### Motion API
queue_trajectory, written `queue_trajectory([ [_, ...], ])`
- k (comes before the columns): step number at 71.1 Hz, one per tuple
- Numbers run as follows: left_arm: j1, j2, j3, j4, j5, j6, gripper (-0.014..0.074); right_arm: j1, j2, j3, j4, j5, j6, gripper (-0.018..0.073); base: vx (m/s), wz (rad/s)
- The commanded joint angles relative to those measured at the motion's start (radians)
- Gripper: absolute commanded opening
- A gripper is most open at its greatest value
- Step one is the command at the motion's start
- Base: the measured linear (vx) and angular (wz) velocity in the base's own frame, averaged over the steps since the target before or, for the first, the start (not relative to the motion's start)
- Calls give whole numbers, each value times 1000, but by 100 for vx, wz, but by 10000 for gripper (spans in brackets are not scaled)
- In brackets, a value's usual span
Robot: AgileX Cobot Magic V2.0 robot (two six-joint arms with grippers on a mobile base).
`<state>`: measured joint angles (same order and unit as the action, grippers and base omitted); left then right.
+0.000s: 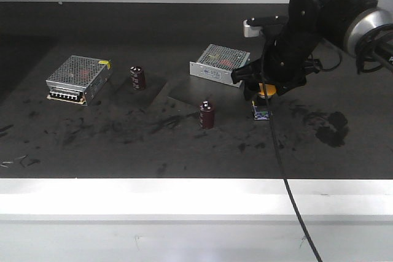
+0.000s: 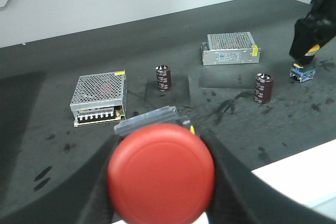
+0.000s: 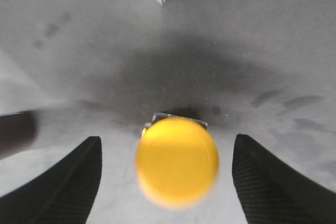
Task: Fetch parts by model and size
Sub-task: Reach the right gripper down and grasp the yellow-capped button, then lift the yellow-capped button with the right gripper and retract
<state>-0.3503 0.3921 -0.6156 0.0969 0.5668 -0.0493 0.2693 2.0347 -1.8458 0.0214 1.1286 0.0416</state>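
Looking down your right gripper [image 3: 167, 178], the yellow switch [image 3: 177, 156] stands upright, centred between wide-open, empty fingers [image 3: 63, 182], just off the right-hand mesh box [image 1: 219, 64] (descend straight). Your left gripper [image 2: 163, 195] clamps the red switch [image 2: 161, 169].

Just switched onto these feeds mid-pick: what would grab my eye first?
The big red-capped switch fills the left wrist view, gripped in the left pincer. In the right wrist view, the yellow-capped switch sits on the dark table inside the open right pincer, with gaps on both sides. Farther back, one silver mesh box lies at the left and another beside the right arm.
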Motion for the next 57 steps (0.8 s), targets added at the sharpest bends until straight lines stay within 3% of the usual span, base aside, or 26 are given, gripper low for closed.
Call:
queue_trajectory([
  [1,-6,9,-27,-1,-82,-1,-6,-1,-45,-33,-1,-35,-2,501,0,0],
  [13,-6,9,-27,-1,-82,-1,-6,-1,-44,-33,-3,-37,-2,402,0,0],
  [35,-6,9,-27,-1,-82,-1,-6,-4,-49,-33,-41,-14,-3,-11,0,0],
  [57,-6,9,-27,-1,-82,-1,-6,-3,-197,10,-87,-34,-10,-10,0,0],
])
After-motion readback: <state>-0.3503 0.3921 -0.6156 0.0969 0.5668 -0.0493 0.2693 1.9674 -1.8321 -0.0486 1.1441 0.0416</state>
